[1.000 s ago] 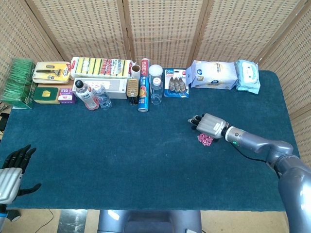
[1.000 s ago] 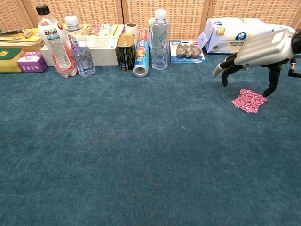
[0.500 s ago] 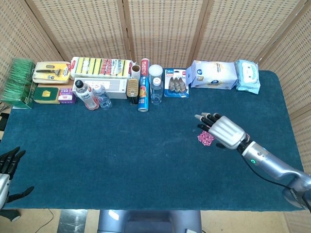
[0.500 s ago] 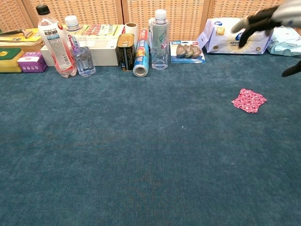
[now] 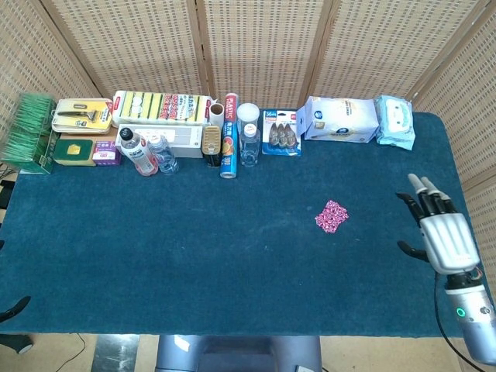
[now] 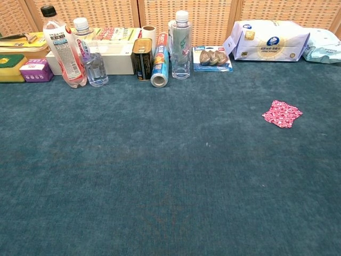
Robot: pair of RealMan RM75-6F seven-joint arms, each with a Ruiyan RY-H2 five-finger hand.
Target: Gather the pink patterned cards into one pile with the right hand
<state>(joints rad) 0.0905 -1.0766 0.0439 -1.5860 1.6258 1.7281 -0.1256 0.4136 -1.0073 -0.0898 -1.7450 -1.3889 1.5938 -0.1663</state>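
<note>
Well left of the right hand (image 5: 443, 239), the pink cards (image 5: 332, 216) lie in one pile on the table. Hand has pulled away since 1 s ago, fingers spread, empty; task prob. done.

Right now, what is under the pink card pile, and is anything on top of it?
The pink card pile lies directly on the blue cloth of the table, with nothing on top. The right hand is apart, near the table's edge. How many cards the pile holds cannot be told.
</note>
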